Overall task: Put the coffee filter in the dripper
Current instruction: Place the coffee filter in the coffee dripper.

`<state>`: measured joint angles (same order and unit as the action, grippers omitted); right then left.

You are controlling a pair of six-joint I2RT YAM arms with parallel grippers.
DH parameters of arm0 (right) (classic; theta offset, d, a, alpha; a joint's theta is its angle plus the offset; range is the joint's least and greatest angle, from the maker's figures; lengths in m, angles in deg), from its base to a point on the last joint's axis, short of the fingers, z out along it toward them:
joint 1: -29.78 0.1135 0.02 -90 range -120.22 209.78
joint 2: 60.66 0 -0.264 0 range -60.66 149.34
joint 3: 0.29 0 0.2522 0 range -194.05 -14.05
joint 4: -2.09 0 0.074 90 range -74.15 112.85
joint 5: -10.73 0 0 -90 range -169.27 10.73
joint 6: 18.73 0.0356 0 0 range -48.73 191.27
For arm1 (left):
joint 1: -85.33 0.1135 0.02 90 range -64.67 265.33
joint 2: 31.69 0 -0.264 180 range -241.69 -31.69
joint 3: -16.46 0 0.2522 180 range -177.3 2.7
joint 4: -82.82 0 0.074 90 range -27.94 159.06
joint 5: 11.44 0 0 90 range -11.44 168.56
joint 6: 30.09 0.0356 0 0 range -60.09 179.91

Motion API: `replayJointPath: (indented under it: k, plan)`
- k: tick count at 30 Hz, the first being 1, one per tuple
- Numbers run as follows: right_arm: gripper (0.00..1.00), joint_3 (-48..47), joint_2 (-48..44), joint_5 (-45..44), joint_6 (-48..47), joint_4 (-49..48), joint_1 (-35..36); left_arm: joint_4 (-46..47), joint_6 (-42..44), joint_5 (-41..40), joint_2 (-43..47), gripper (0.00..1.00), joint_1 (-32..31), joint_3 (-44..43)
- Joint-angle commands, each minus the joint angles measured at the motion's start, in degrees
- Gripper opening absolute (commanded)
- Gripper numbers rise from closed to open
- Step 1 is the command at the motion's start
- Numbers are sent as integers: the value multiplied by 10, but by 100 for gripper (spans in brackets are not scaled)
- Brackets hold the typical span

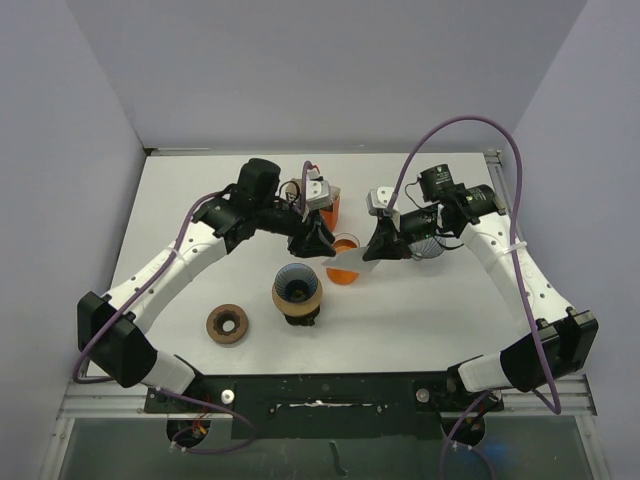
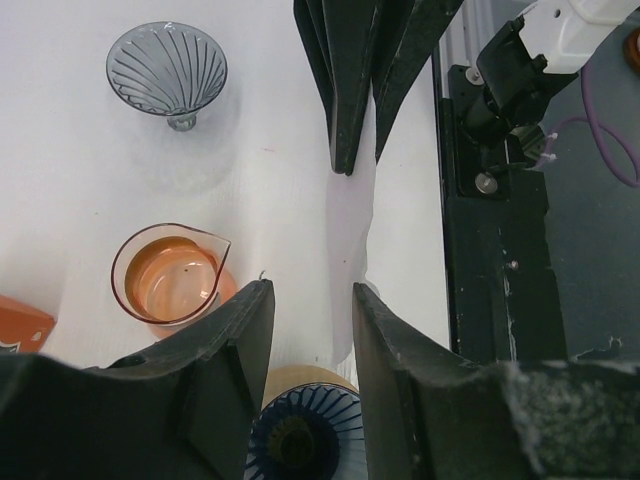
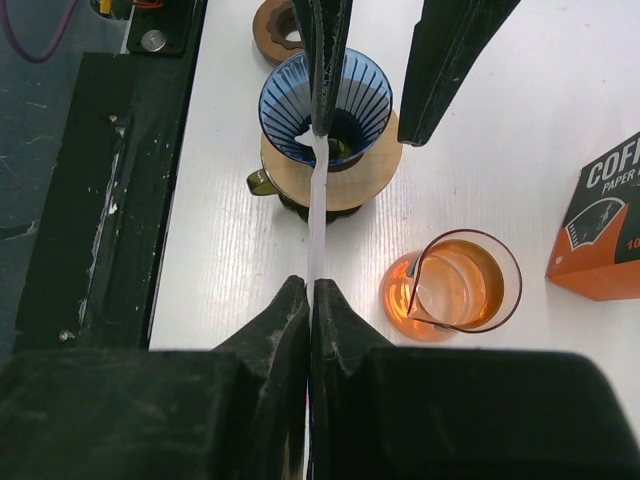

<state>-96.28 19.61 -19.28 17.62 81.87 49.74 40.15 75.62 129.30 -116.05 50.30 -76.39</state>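
The white paper coffee filter point(image 3: 318, 205) is held edge-on in my right gripper point(image 3: 310, 285), which is shut on it. It also shows in the left wrist view point(image 2: 350, 220) and in the top view point(image 1: 347, 261). My left gripper point(image 2: 310, 290) is open, its fingers on either side of the filter's far end, higher than and behind the blue ribbed dripper point(image 3: 325, 98) on its wooden stand point(image 3: 360, 180). In the top view the left gripper point(image 1: 318, 243) and right gripper point(image 1: 376, 254) face each other, and the dripper point(image 1: 297, 287) stands just in front of them.
A glass beaker of orange liquid point(image 3: 455, 285) stands beside the filter. An orange filter box point(image 3: 605, 230) lies behind it. A grey glass dripper point(image 2: 167, 70) stands near the right arm. A wooden ring point(image 1: 227, 323) lies to the left of the dripper.
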Motion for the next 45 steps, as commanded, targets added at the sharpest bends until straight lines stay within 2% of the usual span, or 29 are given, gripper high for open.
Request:
replayJointPath:
  k: [1, 23, 37, 41, 45]
  plan:
    - [0, -12, -14, 12, 1, -11, 4, 13, 9, 3, 18, 34, -3, -7]
    - [0, -14, -13, 15, 15, -17, 4, 15, 13, -3, 12, 35, -8, -1]
    - [0, -14, -8, 21, 25, -23, 6, 23, 9, -34, 6, 36, -16, -6]
    - [0, -10, -8, 21, 24, -23, 5, 36, 2, -53, 8, 34, -16, -3]
    - [0, -2, -11, 17, 19, -24, 5, 58, -23, -81, 10, 25, -16, -4]
